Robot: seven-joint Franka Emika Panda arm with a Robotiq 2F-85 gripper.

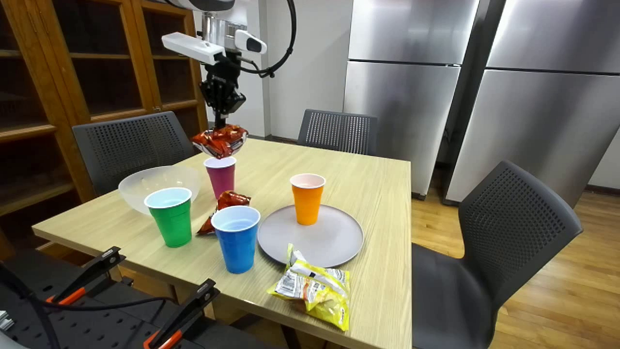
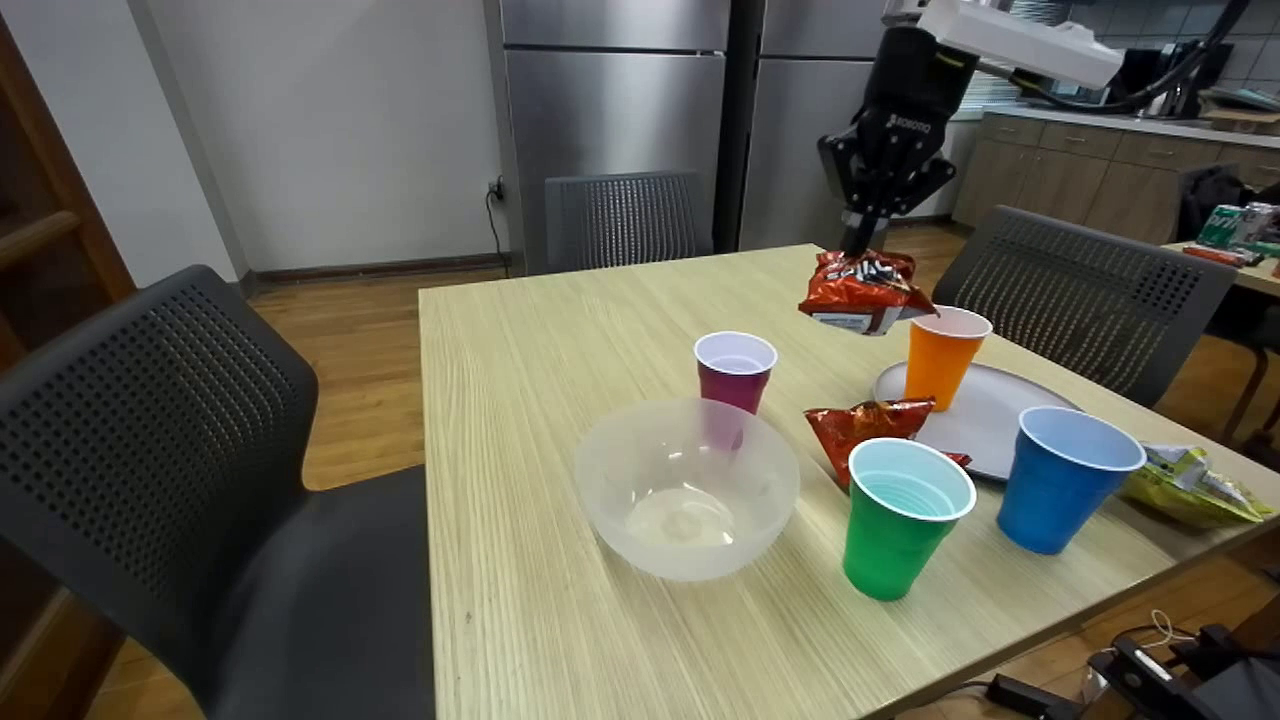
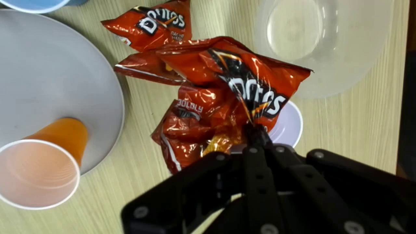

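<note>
My gripper (image 3: 258, 131) is shut on a red Doritos bag (image 3: 211, 100), its fingertips pinching the crumpled foil. In both exterior views the bag (image 2: 865, 290) hangs in the air over the table, below the fingers. A second red Doritos bag (image 2: 868, 428) lies on the table between the cups; in the wrist view the held bag partly covers it. Beneath the held bag in the wrist view shows the white inside of a purple cup (image 3: 289, 125), partly hidden. That cup (image 1: 222, 179) stands upright beside a frosted bowl (image 2: 650, 545), which holds nothing.
An orange cup (image 1: 307, 206) stands on a grey plate (image 1: 341, 237). Green (image 1: 170, 225) and blue (image 1: 237, 245) cups stand toward the table's edge, with a yellow snack bag (image 1: 317, 293) near the corner. Dark chairs (image 1: 513, 242) surround the table (image 1: 378, 194).
</note>
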